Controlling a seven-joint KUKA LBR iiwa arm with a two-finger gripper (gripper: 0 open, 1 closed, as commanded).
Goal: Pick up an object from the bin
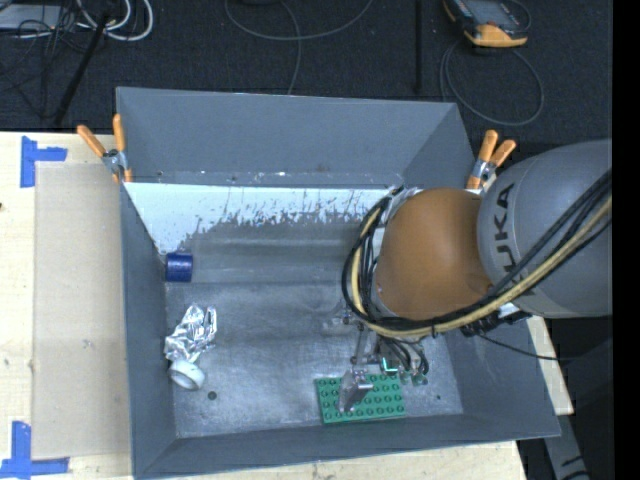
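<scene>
Four loose things are all you have to choose from in the grey bin (300, 158), one of each kind. Starting at your left, three of them sit near the foot of the left wall, probably because the sloping sides send small, light pieces down to the floor's edge. They are one short blue cylinder (178, 266) furthest back, one crumpled wad of silver foil (192, 330) in front of it, and one small white cap (186, 373) touching or just beside the foil's front end. The middle of the floor is bare scratched metal. Right of centre and close to the front wall lies one green studded plate (385, 400), flat with its studs up, so it offers little to catch except its thin edges. The gripper (350, 390) is down over the left part of that plate, at or very near its surface, and this plate is the thing you should treat as the target. You cannot tell from here whether the gripper is open or closed, nor whether it has any hold on the plate. Further right, the wrist's orange cover (430, 253) and looped cables hang above the floor, and the grey arm (560, 238) comes in over the right rim.
</scene>
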